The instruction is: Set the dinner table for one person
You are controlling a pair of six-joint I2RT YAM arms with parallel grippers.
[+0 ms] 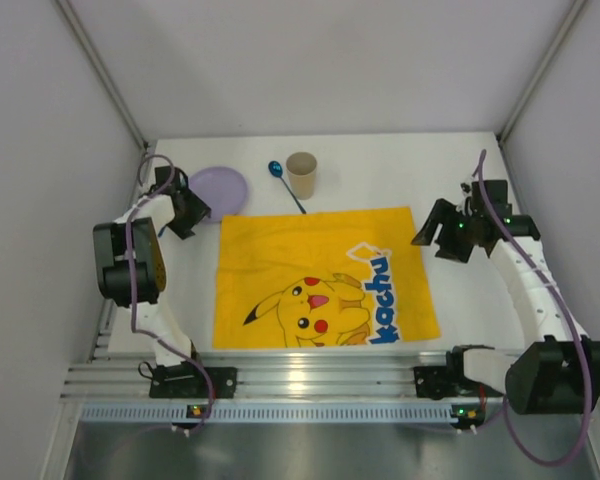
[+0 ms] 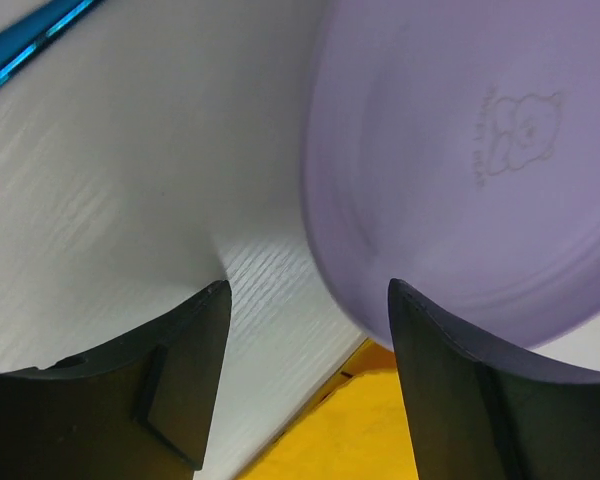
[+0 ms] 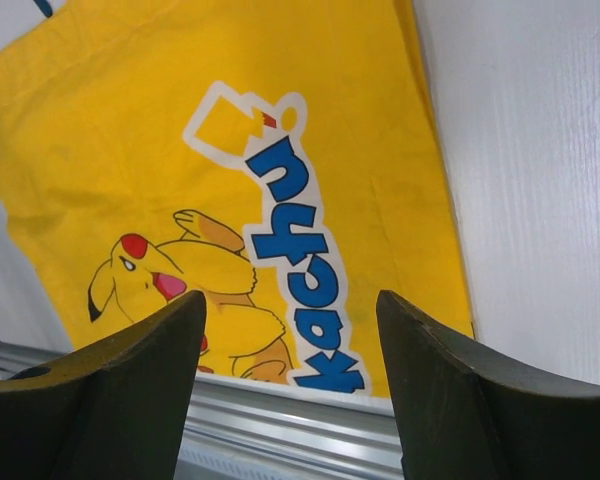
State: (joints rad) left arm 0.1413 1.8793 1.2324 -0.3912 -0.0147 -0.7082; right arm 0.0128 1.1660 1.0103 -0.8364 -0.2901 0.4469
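I am watching the left hand [image 1: 185, 210] hovering at the far left of the white tabletop [image 1: 400, 170], which is spreading out under everything ahead of both arms. Its fingers are standing wide, gripping nothing, with the purple plate [image 1: 220, 190] rim just beside one fingertip. A blue spoon [image 1: 280, 175] and a tan cup [image 1: 301, 175] are sitting beyond the yellow mat [image 1: 320, 275]. The right hand [image 1: 445, 232] is hanging wide and empty at the mat's right edge.

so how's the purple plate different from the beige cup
The plate is lilac, the cup beige. The plate lies flat and wide; the cup stands upright, mouth up. The open left gripper is at the plate's edge; no gripper is near the cup. Both sit on the white table, beyond the yellow mat.
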